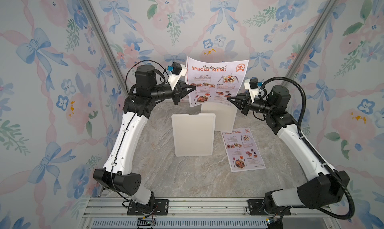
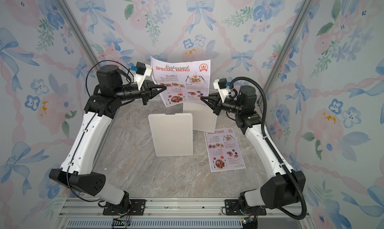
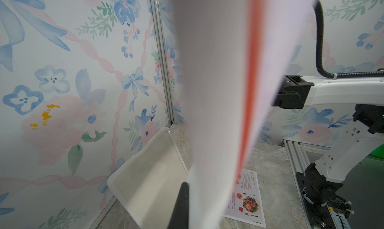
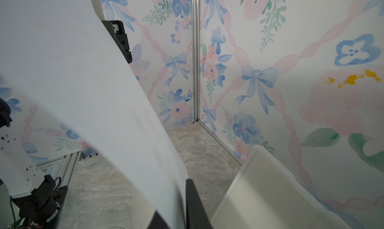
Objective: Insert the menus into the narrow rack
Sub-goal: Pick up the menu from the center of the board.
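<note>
Two menus. The held menu [image 1: 216, 80] hangs upright in the air at the table's 12 o'clock, over the rear white rack [image 1: 225, 120]. The left gripper [image 1: 194, 86] is clamped on its 9 o'clock edge and the right gripper [image 1: 228, 98] on its 4 o'clock corner. The second menu [image 1: 243, 149] lies flat on the marble tabletop [image 1: 166, 176], at 4 o'clock from the front white rack [image 1: 193, 134]. Two racks and two arms.
</note>
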{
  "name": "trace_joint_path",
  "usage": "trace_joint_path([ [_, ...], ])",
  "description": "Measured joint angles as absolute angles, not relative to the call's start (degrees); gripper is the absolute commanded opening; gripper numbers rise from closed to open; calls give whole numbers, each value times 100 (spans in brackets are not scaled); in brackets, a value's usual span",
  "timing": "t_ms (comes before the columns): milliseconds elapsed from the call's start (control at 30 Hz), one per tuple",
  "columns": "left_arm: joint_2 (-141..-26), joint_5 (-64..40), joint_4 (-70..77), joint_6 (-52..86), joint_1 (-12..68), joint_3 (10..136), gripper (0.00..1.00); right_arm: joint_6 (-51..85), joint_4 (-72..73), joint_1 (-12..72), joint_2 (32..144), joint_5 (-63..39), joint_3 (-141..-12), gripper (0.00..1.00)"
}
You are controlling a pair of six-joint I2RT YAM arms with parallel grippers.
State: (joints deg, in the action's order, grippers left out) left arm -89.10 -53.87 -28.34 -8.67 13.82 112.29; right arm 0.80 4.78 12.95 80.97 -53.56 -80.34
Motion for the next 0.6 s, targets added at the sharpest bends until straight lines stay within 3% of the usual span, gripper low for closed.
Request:
trace_joint_path([
  [200,-8910,-5236,-2834,-788,1378,11260,42,388,755,1297,8097,-5363,-7935,0],
  [267,-8910,-5183,-2834,-770,1378,11275,47,580,934,1297,8097,-5389,-7848,0],
  [433,-8910,-5116,-2834,-742,1378,11284,44,989,1293,1321,8097,-5492,-7714,0],
  [600,-8910,-4989,-2836,-764,1378,11284,31,1385,1662,1323,8058,-5592,-7529,0],
])
